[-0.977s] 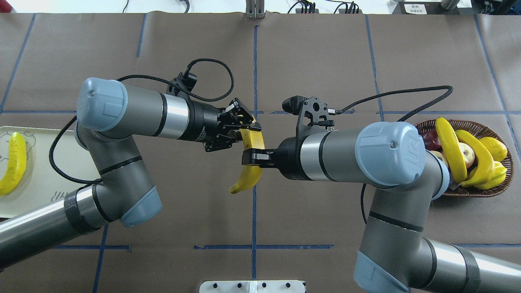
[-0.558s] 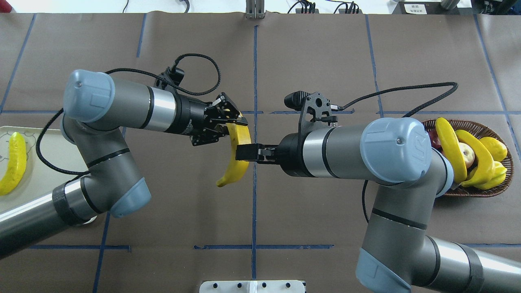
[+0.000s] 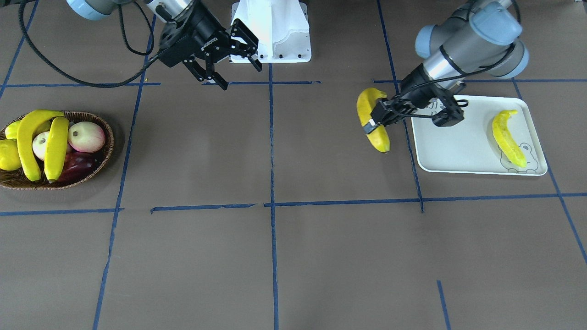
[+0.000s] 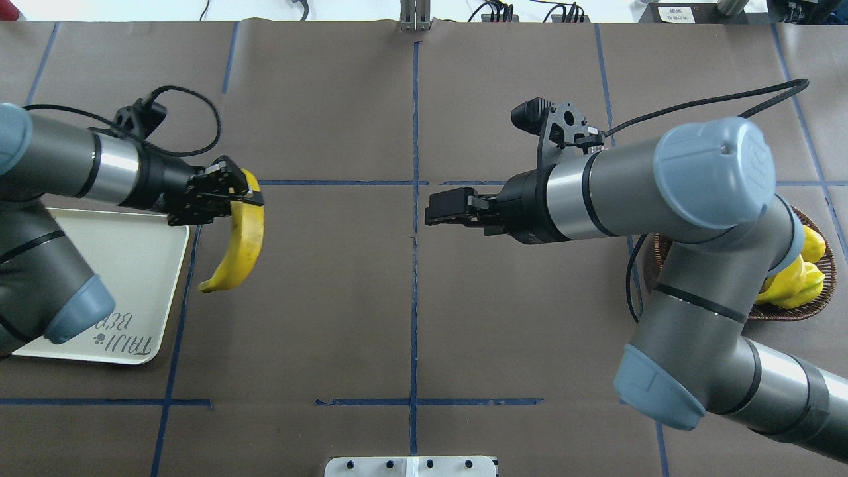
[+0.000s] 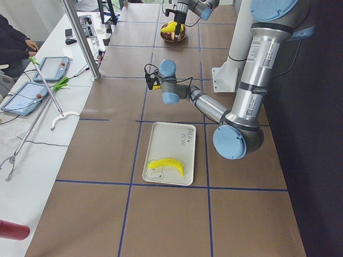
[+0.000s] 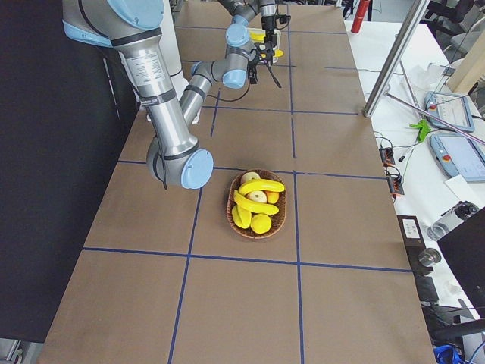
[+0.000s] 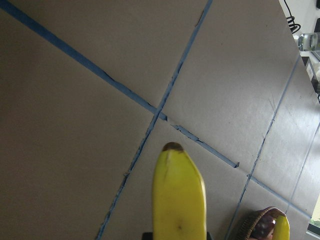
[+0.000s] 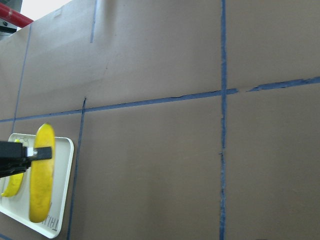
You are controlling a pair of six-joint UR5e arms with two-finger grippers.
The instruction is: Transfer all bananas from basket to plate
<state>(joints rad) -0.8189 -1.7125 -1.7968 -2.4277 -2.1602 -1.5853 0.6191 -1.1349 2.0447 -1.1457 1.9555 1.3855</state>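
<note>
My left gripper [image 4: 246,199] is shut on one end of a banana [image 4: 242,246] and holds it above the table just off the plate's [image 4: 132,265] inner edge. In the front view the gripper [image 3: 378,118] and banana [image 3: 372,120] are left of the plate [image 3: 458,151]. One banana [image 3: 507,133] lies on the plate by the bear drawing. My right gripper [image 3: 240,75] is open and empty over mid-table, near the robot's base. The basket [image 3: 108,147] holds two bananas [image 3: 26,143] [image 3: 56,147]. The left wrist view shows the held banana [image 7: 178,200].
The basket also holds a pale apple [image 3: 86,136], a dark red fruit [image 3: 75,167] and yellow lemon-like fruit [image 3: 8,156]. The white robot base [image 3: 275,27] stands at the table's robot side. My right arm covers most of the basket [image 4: 785,311] in the overhead view.
My right gripper has let go of the banana and drawn back to the right. My left gripper has carried the banana left, up to the plate's edge.
</note>
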